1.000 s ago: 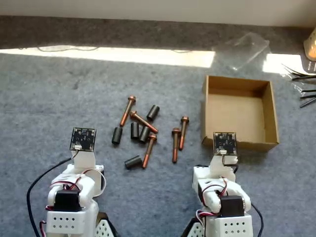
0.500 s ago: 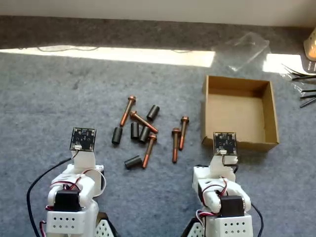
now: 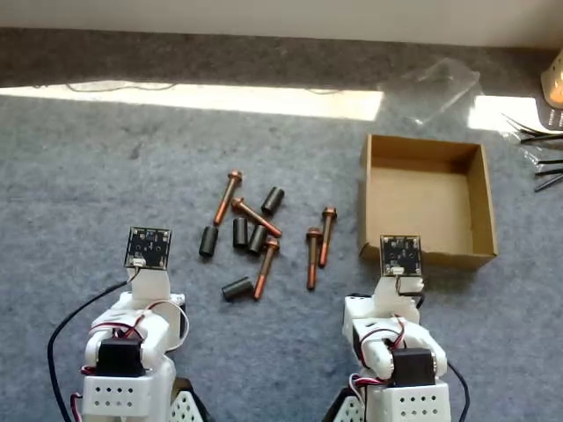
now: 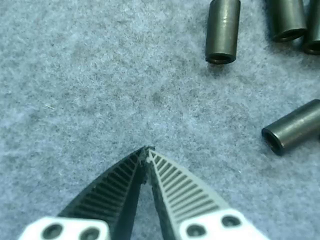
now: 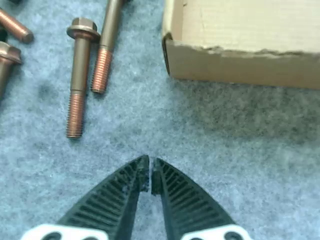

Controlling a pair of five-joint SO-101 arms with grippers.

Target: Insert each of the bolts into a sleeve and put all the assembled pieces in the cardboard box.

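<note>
Several copper bolts (image 3: 263,268) and short black sleeves (image 3: 238,287) lie scattered on the grey carpet between the two arms and beyond them. The open cardboard box (image 3: 486,207) stands to their right with nothing in it. My left gripper (image 4: 147,152) is shut and holds nothing, low over bare carpet short of four sleeves (image 4: 222,30) (image 4: 291,126). My right gripper (image 5: 150,165) is also shut on nothing, just before the box's near wall (image 5: 240,62), with two bolts (image 5: 77,77) (image 5: 106,47) lying beside the box. Both arms sit folded at the near edge in the high view.
A clear plastic bag (image 3: 431,85) lies behind the box. Black cable ties (image 3: 538,163) and a pale object (image 3: 552,81) sit at the far right edge. A bright strip of sunlight crosses the carpet at the back.
</note>
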